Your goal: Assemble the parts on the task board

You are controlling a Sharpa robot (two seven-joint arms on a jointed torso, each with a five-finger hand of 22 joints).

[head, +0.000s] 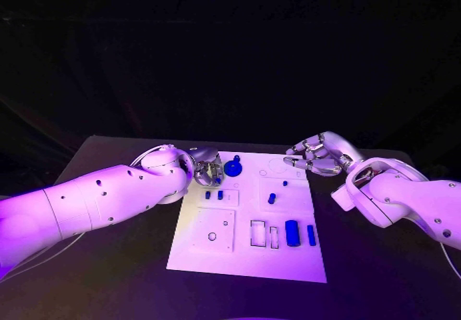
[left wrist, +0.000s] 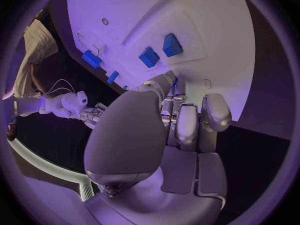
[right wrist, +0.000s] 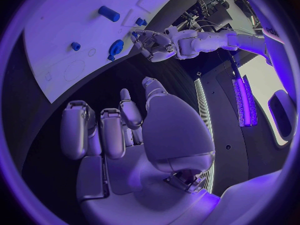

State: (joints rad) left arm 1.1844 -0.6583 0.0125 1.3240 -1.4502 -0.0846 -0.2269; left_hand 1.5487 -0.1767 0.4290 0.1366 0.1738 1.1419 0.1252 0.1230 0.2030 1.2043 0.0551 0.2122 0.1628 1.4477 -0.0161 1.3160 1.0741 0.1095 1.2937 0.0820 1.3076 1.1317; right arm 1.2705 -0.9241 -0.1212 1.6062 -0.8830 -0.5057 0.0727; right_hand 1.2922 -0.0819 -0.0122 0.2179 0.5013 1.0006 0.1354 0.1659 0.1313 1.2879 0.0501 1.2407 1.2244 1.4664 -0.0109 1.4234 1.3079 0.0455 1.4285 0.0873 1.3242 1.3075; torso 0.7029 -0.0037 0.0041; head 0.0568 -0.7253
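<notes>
Flat white board (head: 216, 257), small glossy blue parts: round disc (head: 234, 168) just beside left hand (head: 204, 167), fingers curled, grip unclear. Right hand (head: 317, 155) off board's far corner, fingers curled, holding nothing.

Black bench (head: 115, 267) under everything, dark backdrop (head: 230, 67) behind it, thin pale cable (head: 43, 257) trailing over the bench's near left part, glowing light strip (right wrist: 242, 101) off to one side
</notes>
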